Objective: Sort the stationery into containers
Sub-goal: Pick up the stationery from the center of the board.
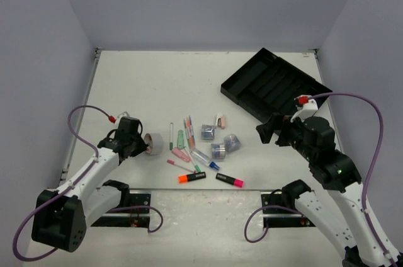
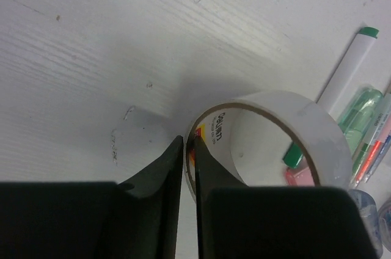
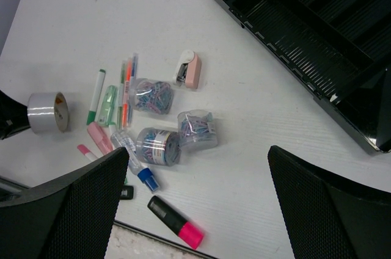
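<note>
Left end effector [image 2: 187, 144] clenched on the near wall of the tape ring [image 2: 305, 118], one finger inside the core and one outside. The ring stands on edge on the matt white surface [image 2: 122, 39]. It is probably a light, stiff, smooth hoop, so a wall pinch should hold, though it may swing. Right end effector [image 3: 198, 152] spread wide, empty. The ribbed black tray [image 3: 293, 33] lies ahead to its right.

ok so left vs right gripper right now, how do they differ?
The left gripper is pinched shut on the wall of the tape roll; the right gripper stands wide open and holds nothing. The left gripper is down at the table, left of the stationery pile; the right gripper is raised above the table, near the tray. Both have black fingers.
</note>
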